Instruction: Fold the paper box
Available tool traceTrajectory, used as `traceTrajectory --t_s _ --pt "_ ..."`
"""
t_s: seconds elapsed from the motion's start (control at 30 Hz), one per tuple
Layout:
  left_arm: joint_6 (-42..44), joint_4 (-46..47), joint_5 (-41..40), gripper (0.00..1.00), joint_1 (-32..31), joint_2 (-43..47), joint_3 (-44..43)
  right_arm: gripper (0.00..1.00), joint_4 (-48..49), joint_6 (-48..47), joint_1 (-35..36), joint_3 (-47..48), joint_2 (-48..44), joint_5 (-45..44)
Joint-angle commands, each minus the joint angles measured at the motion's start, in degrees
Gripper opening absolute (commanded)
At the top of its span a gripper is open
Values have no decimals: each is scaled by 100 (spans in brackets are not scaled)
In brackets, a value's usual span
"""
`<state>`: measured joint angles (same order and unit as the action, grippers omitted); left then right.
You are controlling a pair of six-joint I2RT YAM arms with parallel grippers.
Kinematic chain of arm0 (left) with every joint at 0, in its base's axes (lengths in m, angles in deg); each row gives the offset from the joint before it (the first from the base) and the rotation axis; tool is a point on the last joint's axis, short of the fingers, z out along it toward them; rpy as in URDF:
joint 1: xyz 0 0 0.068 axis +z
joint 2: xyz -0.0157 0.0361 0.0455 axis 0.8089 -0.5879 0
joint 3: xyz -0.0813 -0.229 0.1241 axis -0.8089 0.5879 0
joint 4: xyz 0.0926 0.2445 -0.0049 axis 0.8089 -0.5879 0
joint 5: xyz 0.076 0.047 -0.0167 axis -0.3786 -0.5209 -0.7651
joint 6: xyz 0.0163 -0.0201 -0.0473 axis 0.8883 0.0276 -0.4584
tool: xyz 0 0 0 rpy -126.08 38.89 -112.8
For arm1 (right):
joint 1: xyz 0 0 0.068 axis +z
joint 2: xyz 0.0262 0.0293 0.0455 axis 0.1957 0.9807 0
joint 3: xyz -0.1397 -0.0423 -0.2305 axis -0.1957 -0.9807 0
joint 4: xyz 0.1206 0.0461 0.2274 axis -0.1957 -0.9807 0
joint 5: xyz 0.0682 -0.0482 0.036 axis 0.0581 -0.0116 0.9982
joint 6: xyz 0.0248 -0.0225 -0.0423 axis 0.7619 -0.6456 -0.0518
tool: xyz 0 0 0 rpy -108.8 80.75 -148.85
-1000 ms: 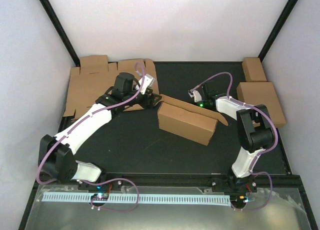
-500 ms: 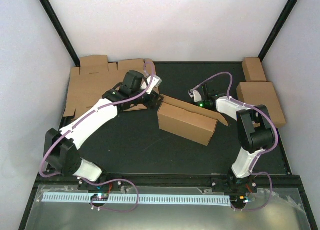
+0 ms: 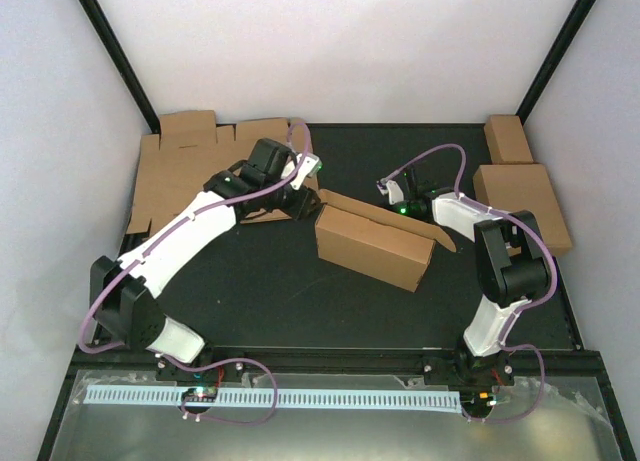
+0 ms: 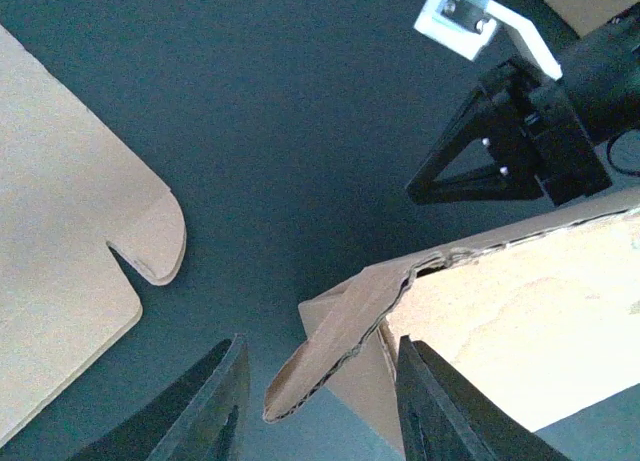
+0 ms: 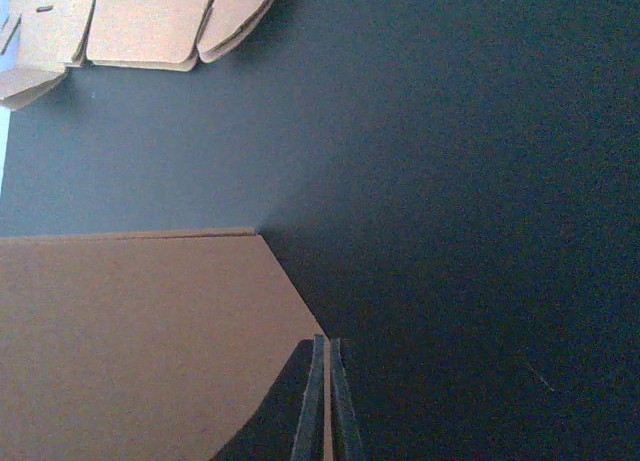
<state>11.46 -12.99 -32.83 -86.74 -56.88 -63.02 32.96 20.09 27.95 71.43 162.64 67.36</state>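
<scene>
Left wrist view: the left gripper point(image 4: 320, 406) stands spread astride a curled end tab of the half-folded brown cardboard paper box point(image 4: 520, 311), mid black surface point(image 4: 300, 131). The right gripper point(image 5: 325, 401) is pressed together beside its rear flap. Likely next: pinch the tab and tuck it inward.

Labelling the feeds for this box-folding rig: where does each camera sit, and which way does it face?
Top: fixed above and behind, looking down on table and box; left arm and right arm show.
Left wrist: on the left hand, facing the box's corner flap; both open fingers show.
Right wrist: on the right hand, looking down a box flap; its shut fingers show.
Shared: top and left wrist both see the right hand.
</scene>
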Motion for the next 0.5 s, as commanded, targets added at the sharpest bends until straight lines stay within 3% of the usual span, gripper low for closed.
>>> traceTrajectory --t_s 0.0,0.17,0.37,0.47 --pt "-262 -370 24 41 -32 -44 -370 4 1 2 -23 25 -199 -53" --pt "-323 -577 -9 28 -70 -127 -500 4 4 18 -21 29 -200 -11" --pt "-436 -859 -5 24 -131 -246 -659 4 16 29 -22 9 -250 -7" --pt "-747 -936 56 16 -138 -252 -738 4 9 27 -23 6 -250 8"
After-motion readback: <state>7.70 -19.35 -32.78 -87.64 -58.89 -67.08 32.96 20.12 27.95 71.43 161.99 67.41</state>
